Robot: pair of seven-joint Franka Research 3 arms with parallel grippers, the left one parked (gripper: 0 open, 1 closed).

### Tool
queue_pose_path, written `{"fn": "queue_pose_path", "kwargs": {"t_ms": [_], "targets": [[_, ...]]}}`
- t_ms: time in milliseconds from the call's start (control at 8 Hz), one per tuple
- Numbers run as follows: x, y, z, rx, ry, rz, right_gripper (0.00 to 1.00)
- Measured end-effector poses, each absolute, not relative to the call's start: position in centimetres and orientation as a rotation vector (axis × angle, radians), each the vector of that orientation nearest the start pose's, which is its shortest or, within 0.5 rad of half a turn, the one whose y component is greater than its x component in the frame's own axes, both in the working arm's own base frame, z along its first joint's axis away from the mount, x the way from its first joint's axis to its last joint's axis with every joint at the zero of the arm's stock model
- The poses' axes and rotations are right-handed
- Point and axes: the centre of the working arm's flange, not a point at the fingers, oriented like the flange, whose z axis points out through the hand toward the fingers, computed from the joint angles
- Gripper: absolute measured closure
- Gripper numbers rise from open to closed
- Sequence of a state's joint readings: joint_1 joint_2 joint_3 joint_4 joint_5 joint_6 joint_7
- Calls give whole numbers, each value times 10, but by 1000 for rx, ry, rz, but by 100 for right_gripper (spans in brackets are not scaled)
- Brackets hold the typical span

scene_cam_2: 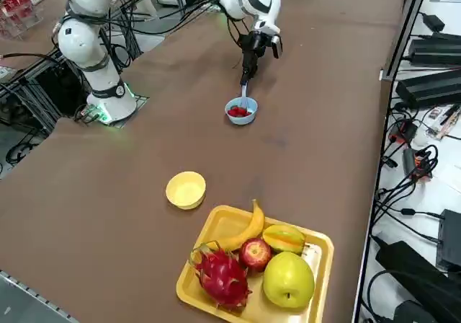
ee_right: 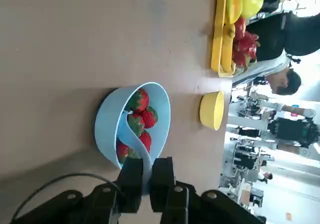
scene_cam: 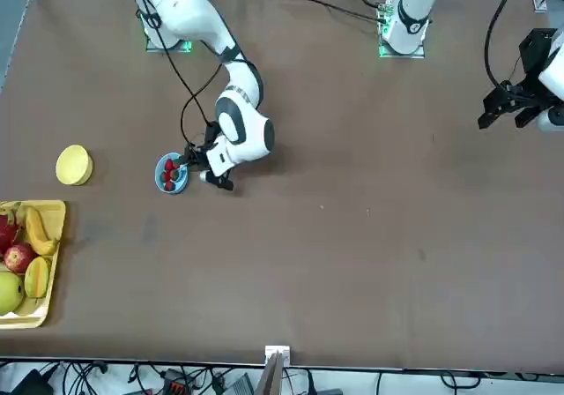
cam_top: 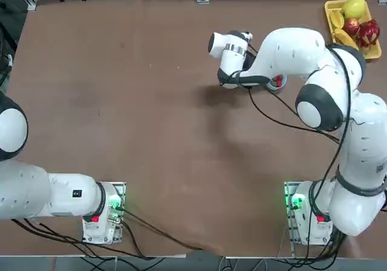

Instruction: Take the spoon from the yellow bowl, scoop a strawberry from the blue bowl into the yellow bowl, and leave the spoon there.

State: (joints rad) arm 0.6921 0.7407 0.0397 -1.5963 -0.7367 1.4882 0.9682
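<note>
- No text, label, brand, number or sign could be read in any of the views.
- The bowls, the spoon, the fruit tray and the brown surface carried no markings.
- The white arm housings showed no lettering that could be made out.

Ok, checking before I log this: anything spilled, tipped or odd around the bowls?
Nothing stands out. The strawberries sit inside the upright blue bowl, the right gripper holds the spoon in it, and the yellow bowl stands apart.
</note>
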Motion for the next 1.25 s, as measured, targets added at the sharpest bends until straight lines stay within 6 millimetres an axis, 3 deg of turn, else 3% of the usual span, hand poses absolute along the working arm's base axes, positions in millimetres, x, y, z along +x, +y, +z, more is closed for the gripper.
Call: {"fn": "queue_pose_path", "kwargs": {"t_ms": [750, 1250], "targets": [[492, 370, 179, 2028, 113, 2, 88], [486, 373, 168, 1946, 149, 25, 88]]}}
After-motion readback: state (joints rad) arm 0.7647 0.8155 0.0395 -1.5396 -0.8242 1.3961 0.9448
